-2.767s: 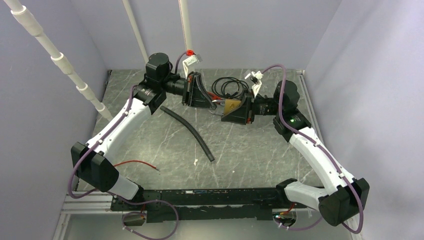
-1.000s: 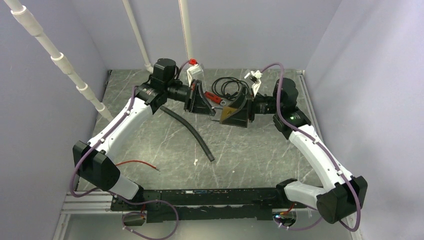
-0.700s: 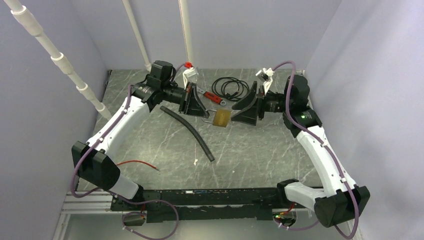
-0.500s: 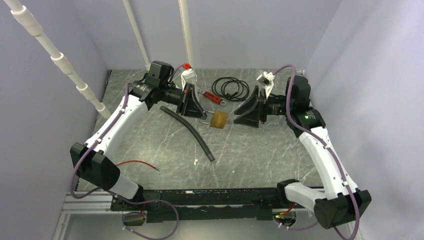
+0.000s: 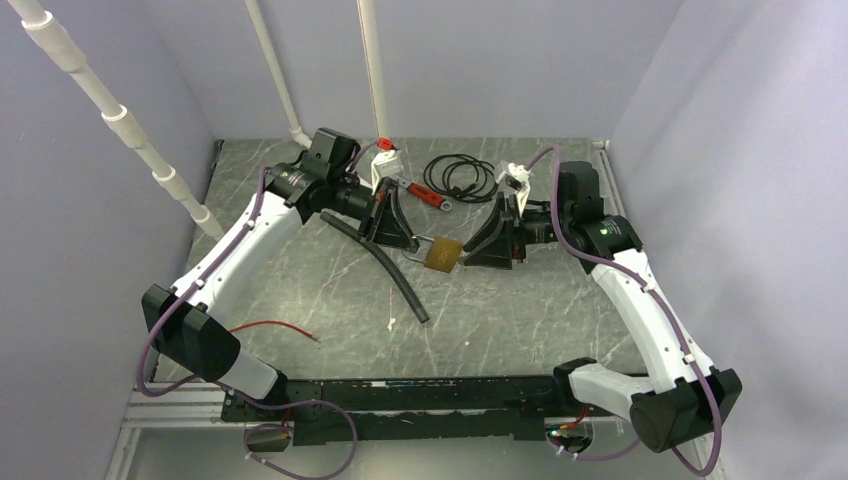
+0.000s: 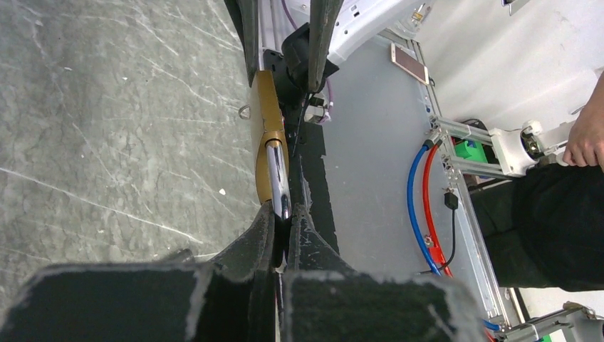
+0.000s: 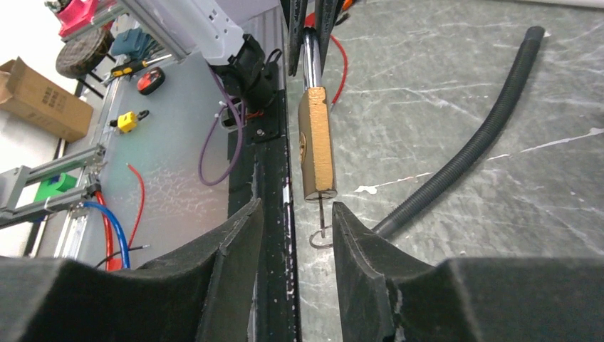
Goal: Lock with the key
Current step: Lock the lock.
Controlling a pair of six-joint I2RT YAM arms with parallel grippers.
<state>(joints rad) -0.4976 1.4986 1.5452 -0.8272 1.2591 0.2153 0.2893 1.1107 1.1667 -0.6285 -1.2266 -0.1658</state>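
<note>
A brass padlock [image 5: 441,255] hangs high above the table's middle. My left gripper [image 5: 404,237] is shut on its steel shackle [image 6: 277,178]; the brass body [image 6: 264,128] points away from the fingers in the left wrist view. My right gripper [image 5: 487,247] is open, just right of the padlock. In the right wrist view the padlock body [image 7: 316,146] shows ahead. A thin key [image 7: 324,214] with a small ring [image 7: 320,239] sticks out of its end. The key lies between my open fingertips [image 7: 295,208], closer to the right finger [image 7: 349,228], touching neither.
A black corrugated hose [image 5: 385,268] lies on the marble table just left of the padlock. A coiled black cable [image 5: 460,178] and a red-handled tool [image 5: 426,196] lie behind. A red wire [image 5: 272,327] lies front left. White pipes [image 5: 120,125] stand at the left.
My right gripper let go of the padlock, opened and drew back right, then came in again around the key end. My left gripper brought the padlock lower and nearer.
</note>
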